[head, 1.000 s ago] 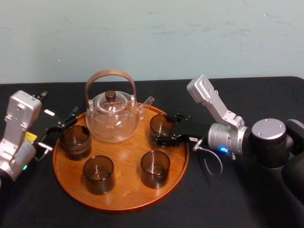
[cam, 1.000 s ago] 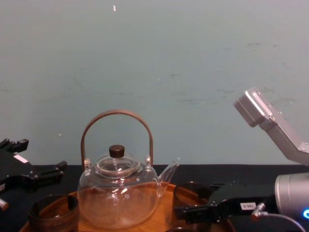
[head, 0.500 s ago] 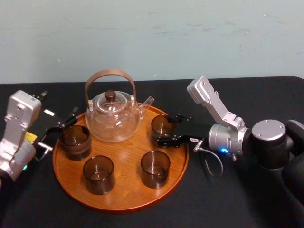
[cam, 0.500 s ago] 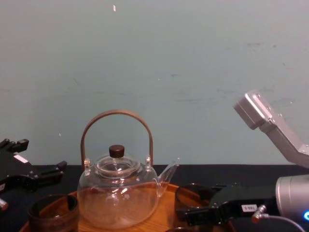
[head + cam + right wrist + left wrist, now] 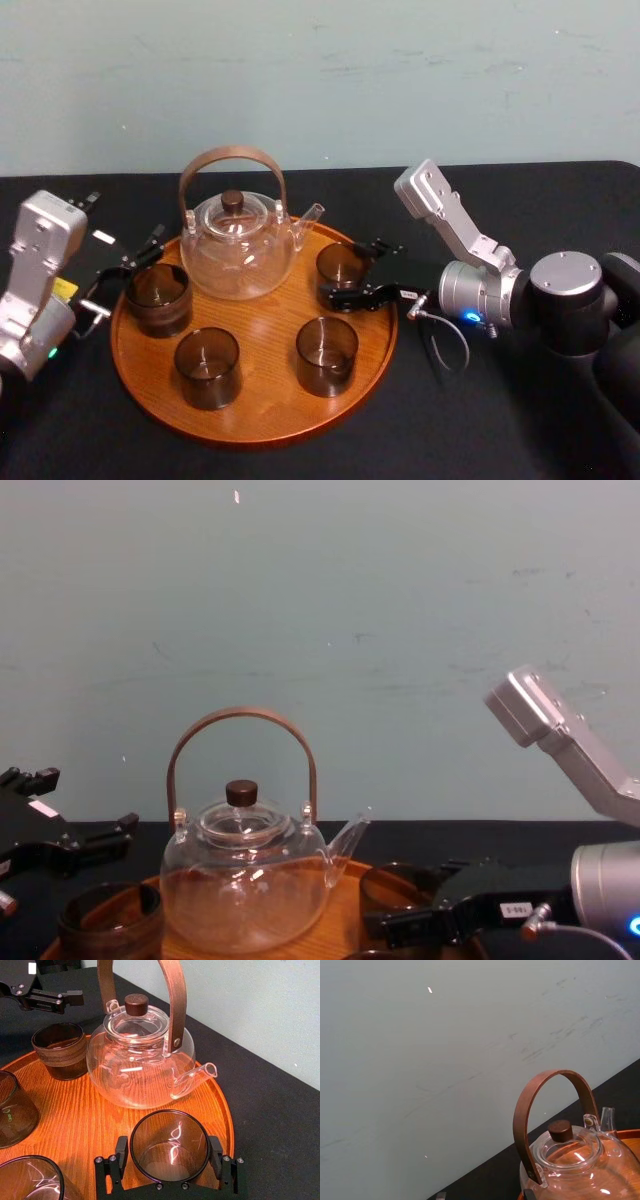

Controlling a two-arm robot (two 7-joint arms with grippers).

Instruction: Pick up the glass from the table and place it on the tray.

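On tray, glass betw. R gripper fingers, not gripped, L gripper idle nearby

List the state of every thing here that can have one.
Tray: level on the table, loaded.
Teapot: upright on tray, lid on.
Spout-side glass: upright on tray, empty, inside the right claw.
Left glass: upright on tray.
Front-left glass: upright on tray.
Front-right glass: upright on tray.
Left claw: open, empty, beside the tray's left rim.
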